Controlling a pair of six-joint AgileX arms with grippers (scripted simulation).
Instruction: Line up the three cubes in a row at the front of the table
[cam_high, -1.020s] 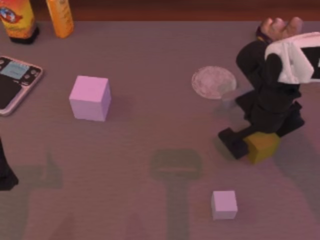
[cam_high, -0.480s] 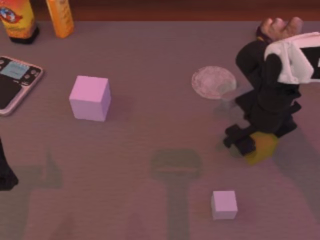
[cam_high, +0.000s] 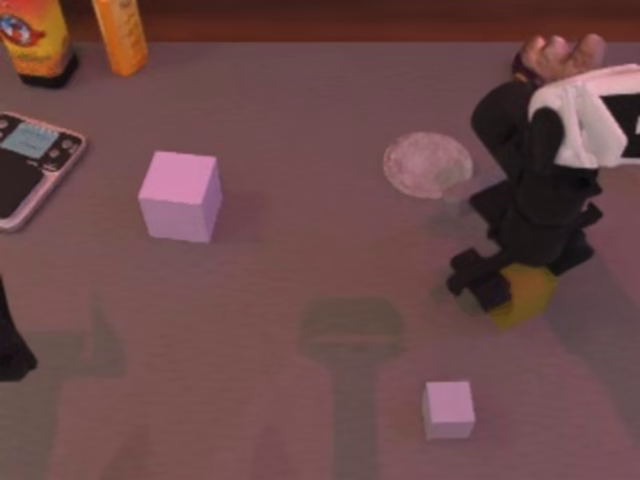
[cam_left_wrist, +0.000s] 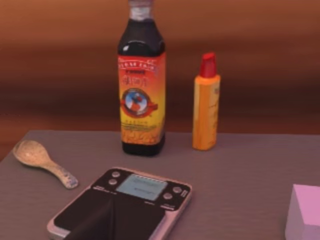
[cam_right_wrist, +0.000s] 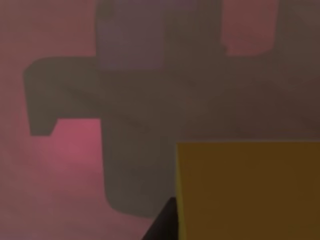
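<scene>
My right gripper sits over the yellow cube, near the right edge of the table. Its fingers look closed tight on that cube, one dark finger on the side facing the table's middle. In the right wrist view the yellow cube fills one corner, very close to the camera, with the grey table behind it. So I think I am at the grab step for this cube. I cannot tell if it is off the table yet.

The pink cube stands toward the left edge, well apart from the others. The little white cube waits close to the front edge, right of the middle. A silver disc lies just beside my right arm.

My left gripper rests at the left edge; I cannot tell how it stands.

Next I should carry the yellow cube toward the front edge and set it down beside the white cube, keeping clear of it.
</scene>
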